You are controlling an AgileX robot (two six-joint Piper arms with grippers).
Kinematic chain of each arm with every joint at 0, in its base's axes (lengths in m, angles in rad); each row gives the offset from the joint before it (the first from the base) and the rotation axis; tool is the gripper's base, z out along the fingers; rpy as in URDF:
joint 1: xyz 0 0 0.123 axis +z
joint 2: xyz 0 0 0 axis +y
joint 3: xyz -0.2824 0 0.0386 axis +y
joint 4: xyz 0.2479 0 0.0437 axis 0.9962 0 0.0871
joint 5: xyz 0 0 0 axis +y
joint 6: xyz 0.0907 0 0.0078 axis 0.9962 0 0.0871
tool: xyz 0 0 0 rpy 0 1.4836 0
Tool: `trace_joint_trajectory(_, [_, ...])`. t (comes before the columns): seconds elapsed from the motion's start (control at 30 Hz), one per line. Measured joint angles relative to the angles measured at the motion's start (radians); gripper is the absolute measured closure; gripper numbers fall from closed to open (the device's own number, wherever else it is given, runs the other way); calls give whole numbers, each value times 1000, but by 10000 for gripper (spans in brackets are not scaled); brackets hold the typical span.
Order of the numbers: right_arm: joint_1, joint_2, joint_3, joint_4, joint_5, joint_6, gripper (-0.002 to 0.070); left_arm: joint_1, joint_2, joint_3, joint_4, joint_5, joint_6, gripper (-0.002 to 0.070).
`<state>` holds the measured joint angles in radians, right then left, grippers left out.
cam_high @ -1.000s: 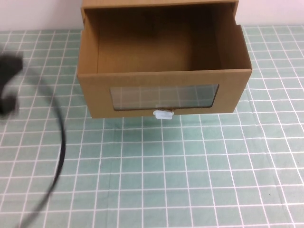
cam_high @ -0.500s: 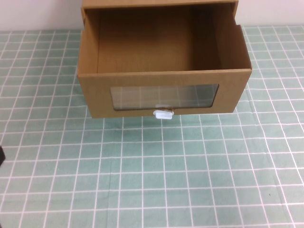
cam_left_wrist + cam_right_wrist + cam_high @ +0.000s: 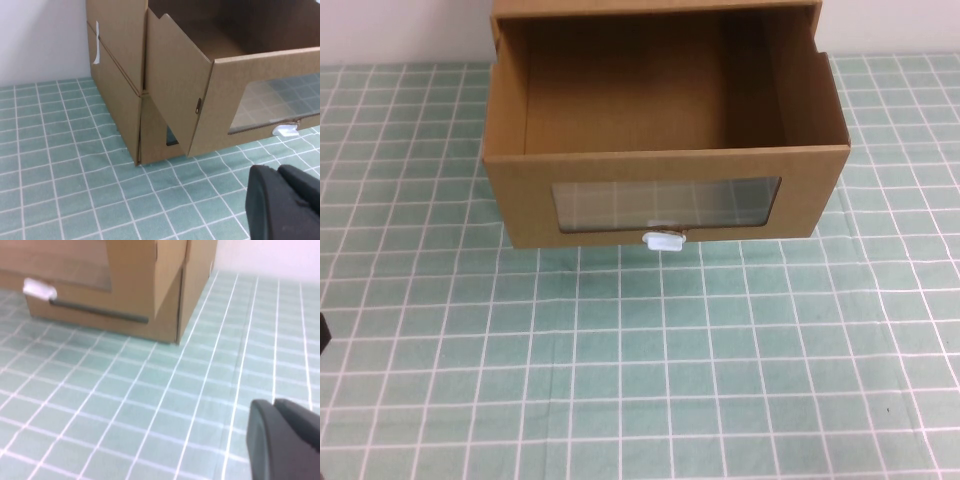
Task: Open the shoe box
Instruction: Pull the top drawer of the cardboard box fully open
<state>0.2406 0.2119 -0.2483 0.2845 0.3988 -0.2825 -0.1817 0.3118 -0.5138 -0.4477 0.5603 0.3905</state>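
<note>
The brown cardboard shoe box [image 3: 655, 8] stands at the back of the table with its drawer [image 3: 665, 195] pulled out toward me and nothing inside. The drawer front has a clear window and a small white pull tab [image 3: 663, 239]. In the left wrist view my left gripper [image 3: 277, 170] hovers over the mat off the drawer's left front corner [image 3: 200, 105], shut on nothing. My right gripper [image 3: 274, 402] hangs shut and empty over the mat, well off the box's right corner [image 3: 170, 300]; the tab [image 3: 39, 288] shows far from it.
A green mat with a white grid [image 3: 650, 380] covers the table in front of and beside the box. A white wall [image 3: 400, 30] rises behind it. A black sliver of my left arm [image 3: 322, 333] shows at the high view's left edge.
My left arm and its black cable have withdrawn to the left, almost out of the high view. The box and drawer have not moved.
</note>
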Motion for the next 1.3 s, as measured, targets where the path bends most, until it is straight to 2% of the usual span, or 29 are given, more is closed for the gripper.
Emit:
trace_joint_trajectory(0.3, [0, 0, 60, 2, 32, 0, 689, 0, -14, 9, 4, -2, 0, 680])
trace_joint_trajectory(0.4, [0, 0, 59, 4, 61, 0, 689, 0, -83, 53, 126, -24, 0, 680])
trace_joint_trajectory(0.47, [0, 0, 59, 4, 83, 0, 689, 0, -134, 112, 228, -67, -4, 680])
trace_joint_trajectory(0.53, [0, 0, 59, 4, 101, 0, 689, 0, -181, 195, 271, -123, -33, 680])
trace_joint_trajectory(0.77, [0, 0, 59, 6, 133, 0, 689, 0, -321, 486, 299, -308, -95, 680])
trace_joint_trajectory(1.03, [0, 0, 59, 6, 152, 0, 689, 0, -322, 538, 318, -207, -225, 680])
trace_joint_trajectory(1.3, [0, 0, 59, 6, 152, 0, 689, 0, -323, 538, 321, -203, -243, 680])
